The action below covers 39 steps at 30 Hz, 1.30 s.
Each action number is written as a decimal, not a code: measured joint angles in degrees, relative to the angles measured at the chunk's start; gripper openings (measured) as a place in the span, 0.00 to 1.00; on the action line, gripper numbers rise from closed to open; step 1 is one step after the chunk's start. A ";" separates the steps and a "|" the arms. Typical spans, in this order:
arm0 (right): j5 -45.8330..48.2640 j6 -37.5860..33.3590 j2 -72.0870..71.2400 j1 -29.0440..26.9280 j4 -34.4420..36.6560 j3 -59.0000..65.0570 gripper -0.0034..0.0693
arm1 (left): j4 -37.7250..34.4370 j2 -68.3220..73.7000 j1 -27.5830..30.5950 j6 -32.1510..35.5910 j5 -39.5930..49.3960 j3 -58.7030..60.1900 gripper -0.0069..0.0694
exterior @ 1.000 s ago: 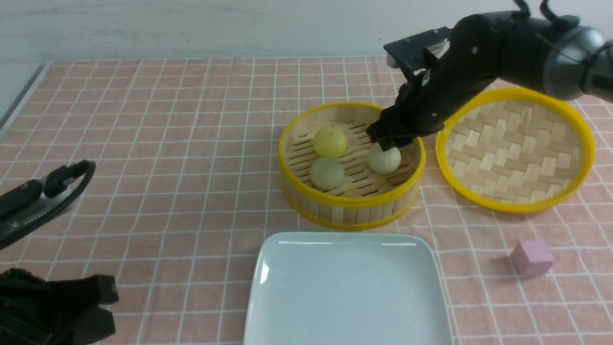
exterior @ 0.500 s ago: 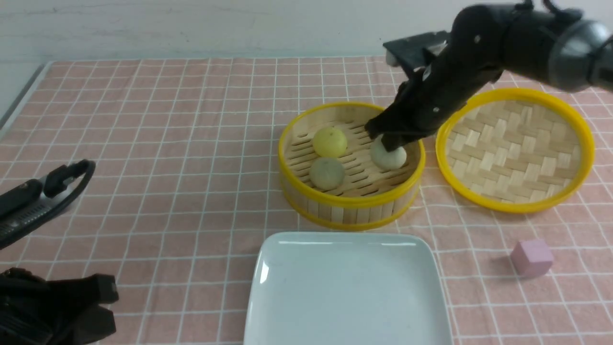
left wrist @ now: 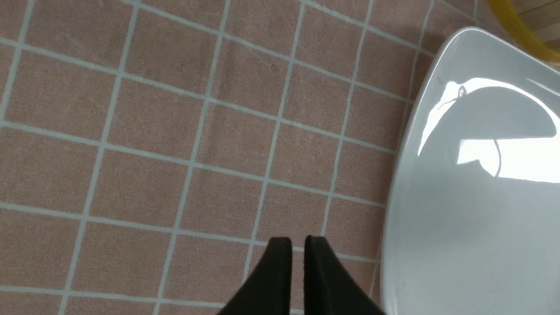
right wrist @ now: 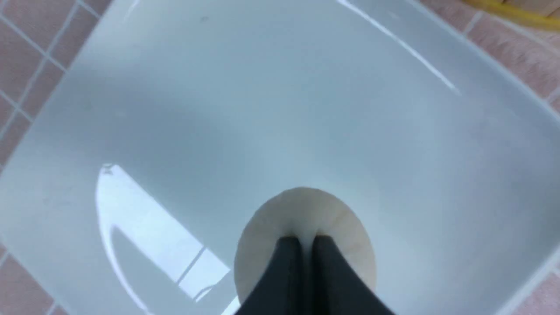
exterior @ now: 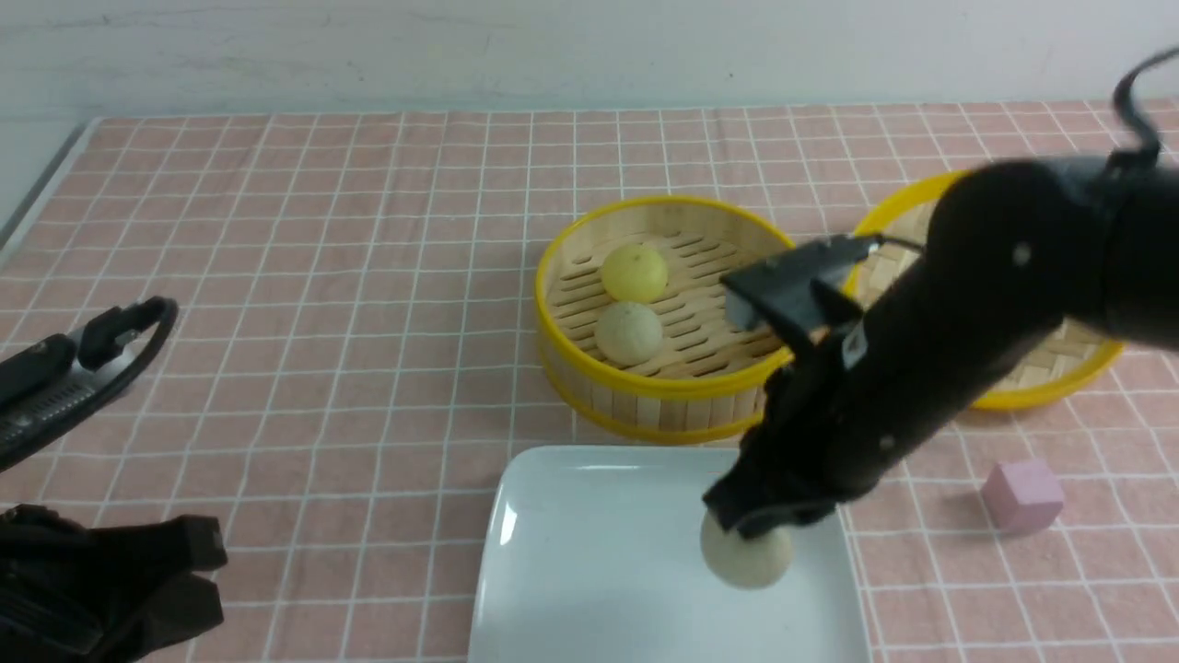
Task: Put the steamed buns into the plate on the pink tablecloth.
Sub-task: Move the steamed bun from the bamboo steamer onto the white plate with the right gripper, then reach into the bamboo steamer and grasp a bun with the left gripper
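My right gripper [exterior: 751,520] is shut on a pale steamed bun [exterior: 744,555] and holds it over the right part of the white square plate [exterior: 589,552]. In the right wrist view the fingertips pinch the top of the bun [right wrist: 306,214] above the plate [right wrist: 218,109]. A yellow bun [exterior: 634,272] and a pale bun [exterior: 629,332] lie in the bamboo steamer basket [exterior: 672,387]. My left gripper [left wrist: 297,240] is shut and empty, low over the pink tablecloth [exterior: 322,276] beside the plate's edge [left wrist: 407,175].
The woven bamboo lid [exterior: 1068,364] lies right of the basket, partly behind my right arm. A small pink cube [exterior: 1022,495] sits on the cloth right of the plate. My left arm [exterior: 83,359] rests at the left edge.
My right gripper lifted the pale bun out of the basket and carried it toward me, to above the plate. The left arm shifted only slightly.
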 joint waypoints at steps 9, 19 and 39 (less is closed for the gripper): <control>-11.94 0.92 3.56 1.13 0.90 6.17 0.41 | -0.18 0.00 0.00 0.00 -1.12 0.00 0.22; 5.51 1.27 -13.01 -3.93 -4.56 -0.98 0.49 | -0.18 0.00 0.00 0.01 -1.83 0.00 0.25; 10.87 1.30 -67.80 -7.80 -14.65 30.04 0.03 | -10.45 29.36 -18.69 5.93 -0.59 -24.99 0.11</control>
